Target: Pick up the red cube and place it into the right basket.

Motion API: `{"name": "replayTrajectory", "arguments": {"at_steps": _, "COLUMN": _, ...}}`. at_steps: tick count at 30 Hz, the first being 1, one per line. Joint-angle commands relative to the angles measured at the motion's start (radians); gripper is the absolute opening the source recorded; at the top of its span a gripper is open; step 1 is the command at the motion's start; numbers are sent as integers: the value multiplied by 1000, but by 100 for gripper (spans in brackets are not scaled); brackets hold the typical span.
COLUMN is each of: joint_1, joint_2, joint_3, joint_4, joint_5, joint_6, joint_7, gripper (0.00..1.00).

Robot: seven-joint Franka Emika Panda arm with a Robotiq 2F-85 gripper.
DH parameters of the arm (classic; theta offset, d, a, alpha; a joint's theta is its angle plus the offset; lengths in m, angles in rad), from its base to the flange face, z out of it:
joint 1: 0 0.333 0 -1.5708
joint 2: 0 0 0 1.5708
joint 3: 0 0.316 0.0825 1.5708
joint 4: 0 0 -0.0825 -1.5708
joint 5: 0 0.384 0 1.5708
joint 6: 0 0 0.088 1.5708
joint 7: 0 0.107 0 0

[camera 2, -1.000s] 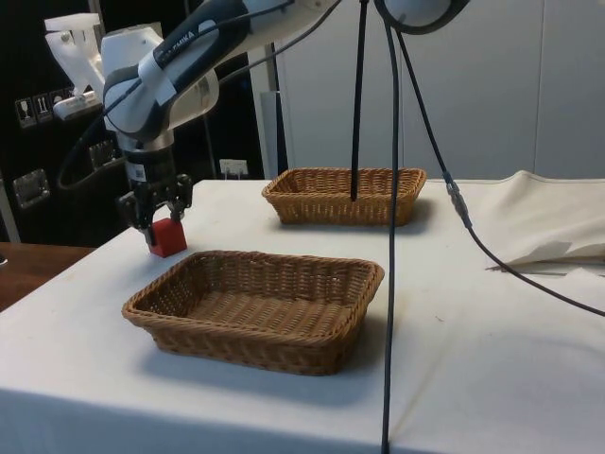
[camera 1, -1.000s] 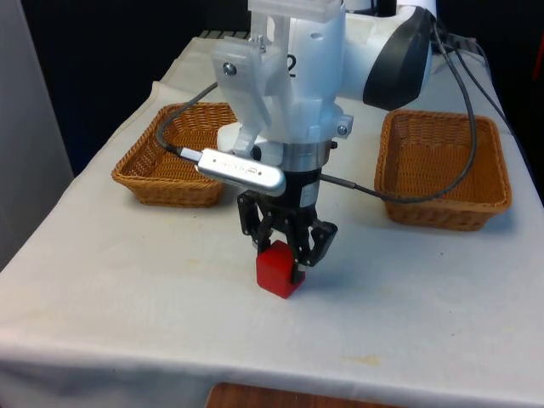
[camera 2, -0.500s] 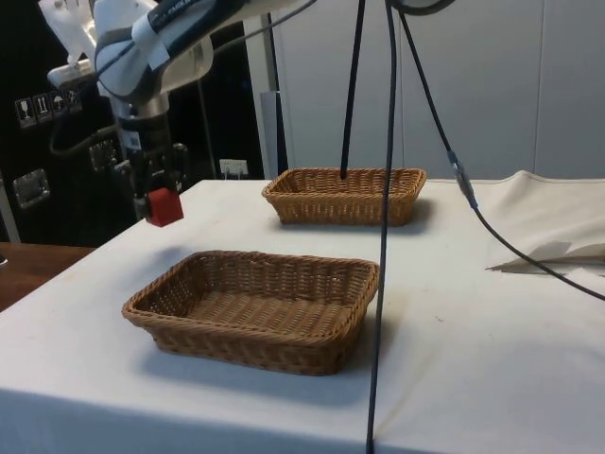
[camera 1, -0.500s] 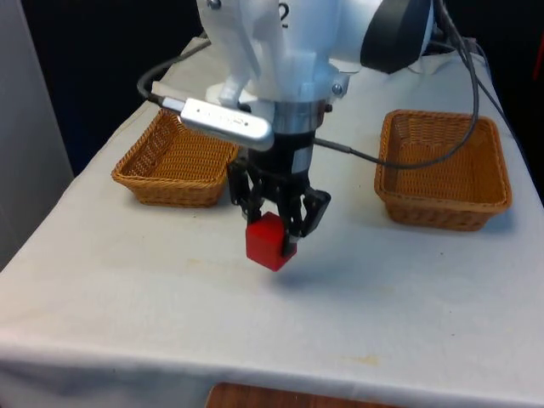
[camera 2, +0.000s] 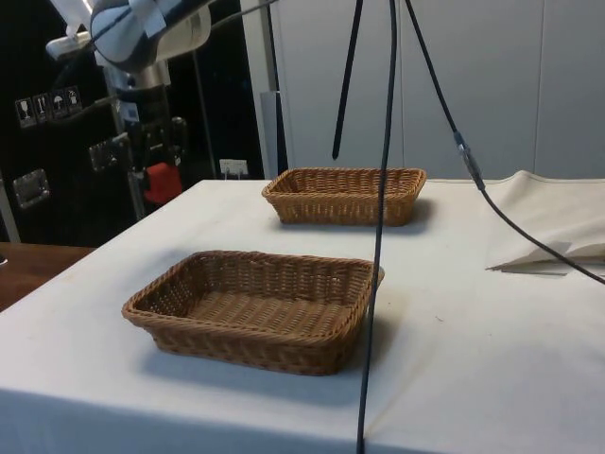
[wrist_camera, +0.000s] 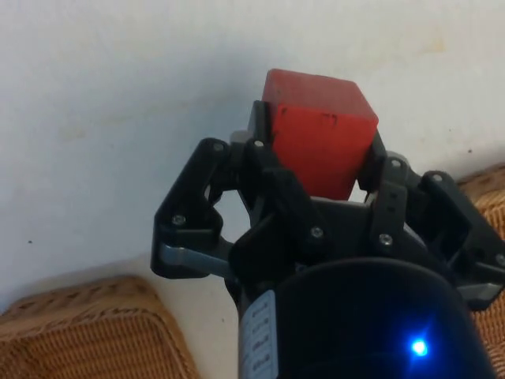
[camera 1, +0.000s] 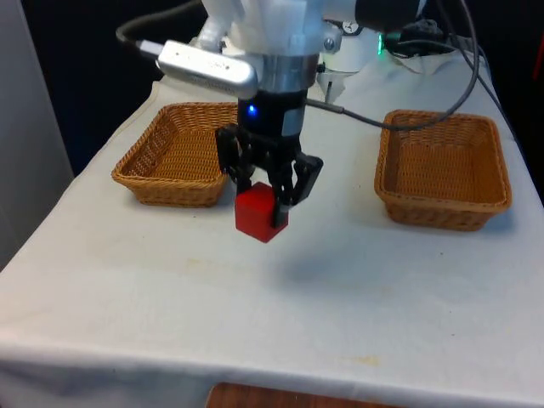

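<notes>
Item: red cube [camera 1: 260,215], grasped between the fingers [wrist_camera: 278,183] of your gripper [camera 1: 267,189], held above the desk [camera 1: 170,289] between both baskets; risk: it slips from its pinched sides before you reach the right basket [camera 1: 444,169].
</notes>
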Motion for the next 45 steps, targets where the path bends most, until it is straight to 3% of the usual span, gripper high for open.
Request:
{"name": "replayTrajectory", "arguments": {"at_steps": 1, "joint_1": 0, "joint_2": -5, "joint_3": -3, "joint_4": 0, "joint_5": -1, "joint_6": -5, "joint_7": -1, "gripper": 2}}
{"name": "replayTrajectory", "arguments": {"at_steps": 13, "joint_1": 10, "joint_2": -67, "joint_3": -45, "joint_4": -7, "joint_5": -3, "joint_6": -89, "joint_7": -26, "gripper": 2}}
{"name": "replayTrajectory", "arguments": {"at_steps": 23, "joint_1": 6, "joint_2": -102, "joint_3": -76, "joint_4": -41, "joint_5": 4, "joint_6": -118, "joint_7": -64, "gripper": 2}}
{"name": "replayTrajectory", "arguments": {"at_steps": 24, "joint_1": 8, "joint_2": -89, "joint_3": -74, "joint_4": -21, "joint_5": 0, "joint_6": -125, "joint_7": -50, "gripper": 2}}
{"name": "replayTrajectory", "arguments": {"at_steps": 31, "joint_1": 4, "joint_2": -136, "joint_3": -91, "joint_4": -107, "joint_5": 7, "joint_6": -107, "joint_7": -100, "gripper": 2}}
{"name": "replayTrajectory", "arguments": {"at_steps": 32, "joint_1": 7, "joint_2": -127, "joint_3": -93, "joint_4": -94, "joint_5": 0, "joint_6": -123, "joint_7": -90, "gripper": 2}}
{"name": "replayTrajectory", "arguments": {"at_steps": 41, "joint_1": 8, "joint_2": -192, "joint_3": -103, "joint_4": -202, "joint_5": 8, "joint_6": -79, "joint_7": -140, "gripper": 2}}
{"name": "replayTrajectory", "arguments": {"at_steps": 42, "joint_1": 7, "joint_2": -179, "joint_3": -103, "joint_4": -185, "joint_5": 2, "joint_6": -99, "joint_7": -131, "gripper": 2}}
{"name": "replayTrajectory", "arguments": {"at_steps": 45, "joint_1": 10, "joint_2": -209, "joint_3": -104, "joint_4": -230, "joint_5": 7, "joint_6": -67, "joint_7": -149, "gripper": 2}}
